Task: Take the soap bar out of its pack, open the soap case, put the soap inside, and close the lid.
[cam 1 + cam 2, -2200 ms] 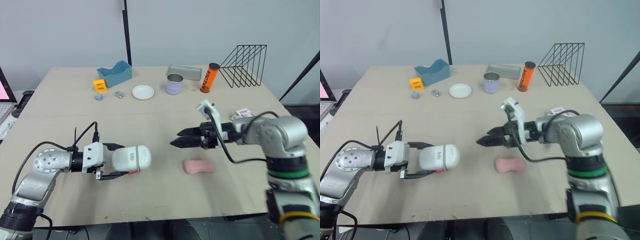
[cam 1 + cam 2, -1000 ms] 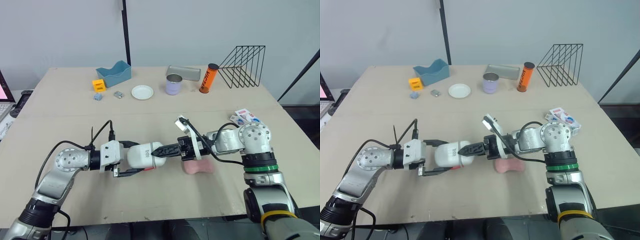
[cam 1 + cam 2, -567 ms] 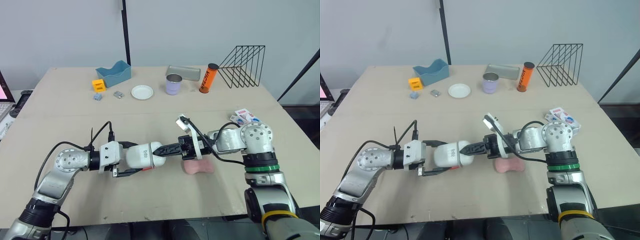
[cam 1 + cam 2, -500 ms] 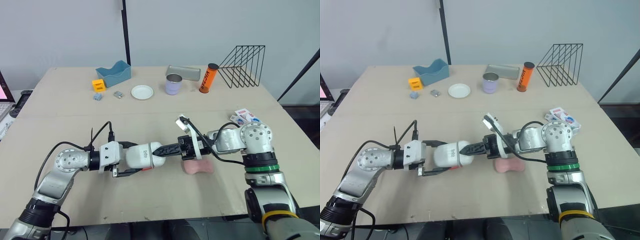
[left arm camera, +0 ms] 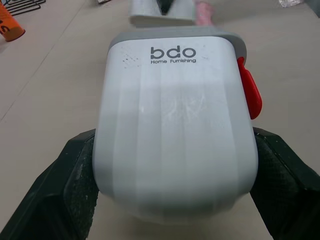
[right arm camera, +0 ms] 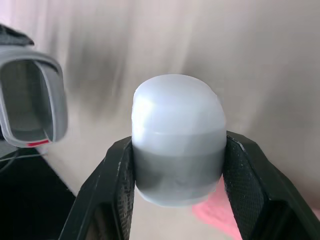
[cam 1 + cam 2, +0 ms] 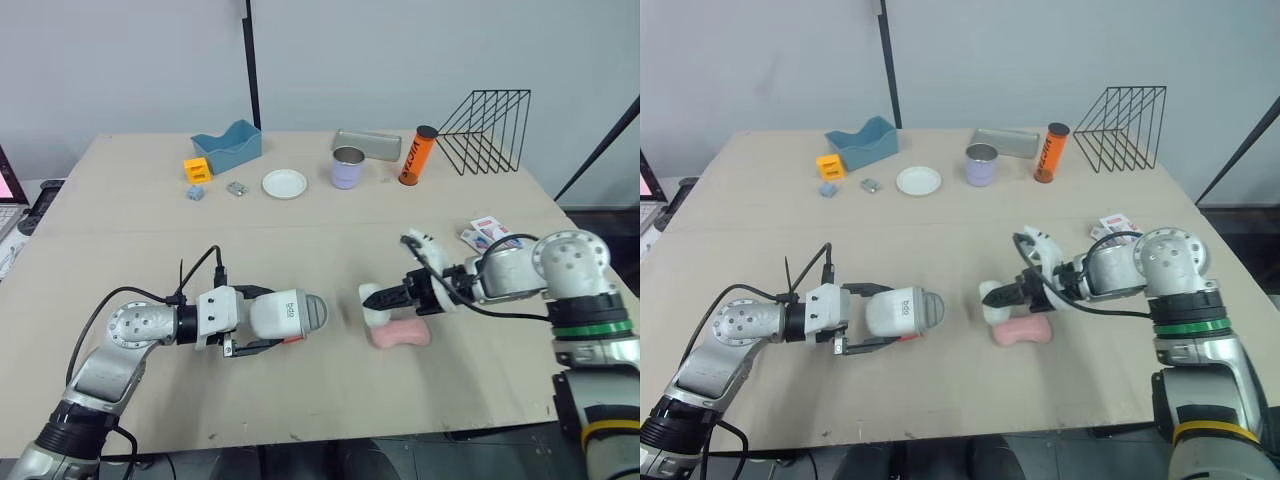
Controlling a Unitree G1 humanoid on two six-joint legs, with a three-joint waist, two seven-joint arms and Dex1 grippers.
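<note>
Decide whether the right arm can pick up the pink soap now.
Probably not yet: its fingers are shut on the case lid. The soap lies bare on the table close by, so only the lid hinders.

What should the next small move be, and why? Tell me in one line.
Probably lower the lid onto the table: the right pincer is shut on it, the left pincer grips the open case, and the pink soap lies loose, so a pincer must be freed.
</note>
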